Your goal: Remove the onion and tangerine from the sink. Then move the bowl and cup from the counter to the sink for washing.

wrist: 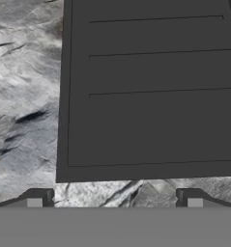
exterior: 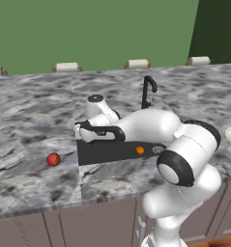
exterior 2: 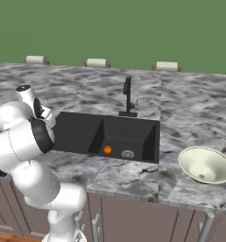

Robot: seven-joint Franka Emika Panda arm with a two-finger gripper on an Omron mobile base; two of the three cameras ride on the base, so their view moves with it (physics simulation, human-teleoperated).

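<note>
One glossy red onion (exterior: 53,159) rests on marble counter (exterior: 30,120).

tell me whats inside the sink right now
The tangerine lies on the sink floor beside the round drain. The near wall hides part of the floor, so anything there cannot be seen.
</note>
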